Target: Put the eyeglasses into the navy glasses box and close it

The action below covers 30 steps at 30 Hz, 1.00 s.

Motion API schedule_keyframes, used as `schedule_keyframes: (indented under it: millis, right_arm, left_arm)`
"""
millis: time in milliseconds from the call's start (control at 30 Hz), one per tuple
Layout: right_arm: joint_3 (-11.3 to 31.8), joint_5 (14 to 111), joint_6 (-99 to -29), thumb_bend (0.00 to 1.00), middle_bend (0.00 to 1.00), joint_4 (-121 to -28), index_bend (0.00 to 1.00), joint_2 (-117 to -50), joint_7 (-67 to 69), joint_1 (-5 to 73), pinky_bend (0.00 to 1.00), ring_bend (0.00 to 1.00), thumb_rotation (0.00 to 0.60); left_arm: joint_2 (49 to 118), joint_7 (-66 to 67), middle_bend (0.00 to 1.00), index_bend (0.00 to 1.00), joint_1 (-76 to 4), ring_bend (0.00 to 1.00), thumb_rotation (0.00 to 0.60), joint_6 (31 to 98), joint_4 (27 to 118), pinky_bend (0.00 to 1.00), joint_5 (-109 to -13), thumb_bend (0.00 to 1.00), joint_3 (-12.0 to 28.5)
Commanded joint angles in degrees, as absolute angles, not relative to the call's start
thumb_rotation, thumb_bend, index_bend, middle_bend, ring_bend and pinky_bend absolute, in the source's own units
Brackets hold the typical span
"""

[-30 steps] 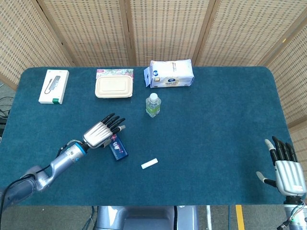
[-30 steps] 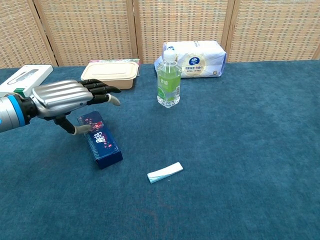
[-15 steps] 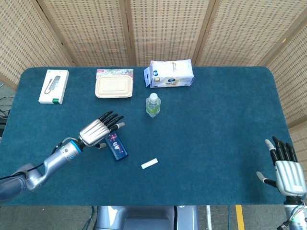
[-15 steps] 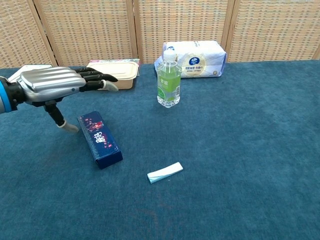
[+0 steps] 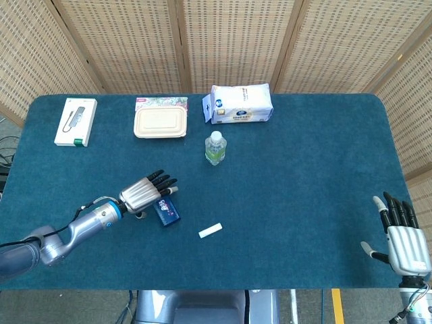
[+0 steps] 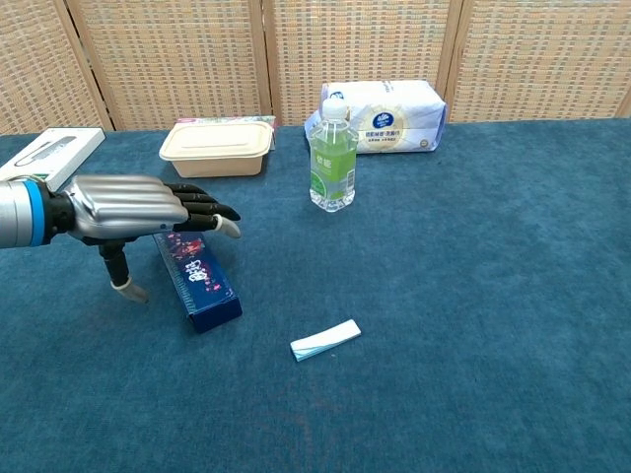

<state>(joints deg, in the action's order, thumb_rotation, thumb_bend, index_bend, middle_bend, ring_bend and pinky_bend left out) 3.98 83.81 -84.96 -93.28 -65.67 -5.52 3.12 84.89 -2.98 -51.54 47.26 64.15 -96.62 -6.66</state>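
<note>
chest view shows the navy glasses box (image 6: 198, 281) lying flat on the blue table (image 6: 473, 296), closed, slanting away from the camera, its far end under the outstretched fingers of the left robot hand (image 6: 128, 209); the thumb points down to the table just left of the box; head view puts the same box (image 5: 166, 209) at the fingertips of the left robot hand (image 5: 144, 192); whether the fingers touch the lid cannot be told; no eyeglasses can be made out; left robot hand is spread flat, holding nothing; right robot hand (image 5: 403, 239) hovers above the table's near right corner, fingers straight and apart, empty, its wrist cut off by the frame edge.
</note>
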Motion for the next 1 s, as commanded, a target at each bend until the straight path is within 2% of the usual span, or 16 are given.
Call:
schedule_keyframes:
  millis: [33,167,233,300,400,533,667,767,900,933,1000]
  right_arm:
    - [3.99,83.81,-84.94,0.21,0.00,-93.26,0.01,-65.67,-5.46,3.12,0.00,0.00,0.600]
    - [4.01,83.81,-84.86,0.21,0.00,-93.25,0.01,-65.67,-5.43,3.18,0.00,0.00,0.600]
    - [4.02,83.76,-84.78,0.21,0.00,-93.25,0.01,-65.65,-5.35,3.21,0.00,0.00,0.600]
    - [4.00,83.76,-84.75,0.21,0.00,-93.23,0.01,-65.61,-5.25,3.20,0.00,0.00,0.600]
    - [3.96,83.85,-84.77,0.21,0.00,-93.17,0.01,-65.60,-5.25,3.20,0.00,0.00,0.600]
    - [3.94,83.90,-84.87,0.21,0.00,-93.13,0.01,-65.61,-5.19,3.15,0.00,0.00,0.600]
    - [3.95,83.90,-84.90,0.21,0.00,-93.13,0.01,-65.62,-5.14,3.13,0.00,0.00,0.600]
    - [3.97,83.90,-84.89,0.21,0.00,-93.17,0.01,-65.65,-5.23,3.16,0.00,0.00,0.600]
    - [3.97,83.88,-84.90,0.21,0.00,-93.15,0.01,-65.64,-5.21,3.14,0.00,0.00,0.600]
    - [3.96,83.89,-84.90,0.21,0.00,-93.15,0.01,-65.64,-5.19,3.14,0.00,0.00,0.600]
    - [3.97,83.89,-84.90,0.21,0.00,-93.15,0.01,-65.64,-5.16,3.14,0.00,0.00,0.600]
  left_arm:
    - [86.11,-3.14,0.00,0.00,-51.86,0.00,0.600,46.60,63.32,0.00,-96.08,0.14,-6.27]
    - [87.70,-3.68,0.00,0.01,-52.43,0.00,0.600,46.87,62.01,0.00,-96.48,0.20,-5.92]
    - [88.03,-3.81,0.00,0.08,-52.81,0.00,0.600,47.05,61.56,0.01,-97.00,0.23,-6.03]
    - [88.20,-4.24,0.01,0.21,-52.93,0.00,0.600,46.97,61.46,0.08,-96.96,0.26,-6.05]
    - [88.45,-5.09,0.11,0.37,-53.08,0.06,0.600,46.14,61.36,0.19,-96.54,0.30,-6.24]
    - [88.95,-5.04,0.19,0.45,-53.07,0.16,0.600,45.59,61.07,0.25,-96.11,0.32,-6.35]
    - [89.57,-4.92,0.35,0.57,-52.68,0.29,0.600,46.94,60.42,0.31,-96.05,0.35,-6.02]
    - [89.93,-4.58,0.42,0.63,-52.43,0.35,0.600,47.72,59.84,0.34,-96.12,0.36,-5.92]
    - [90.09,-4.29,0.42,0.63,-52.36,0.35,0.600,48.20,59.43,0.35,-96.40,0.33,-6.07]
    - [90.13,-4.22,0.38,0.61,-52.29,0.35,0.600,48.44,59.33,0.35,-96.51,0.31,-6.13]
    - [90.16,-4.15,0.23,0.48,-52.21,0.26,0.600,48.75,59.19,0.33,-96.67,0.22,-6.24]
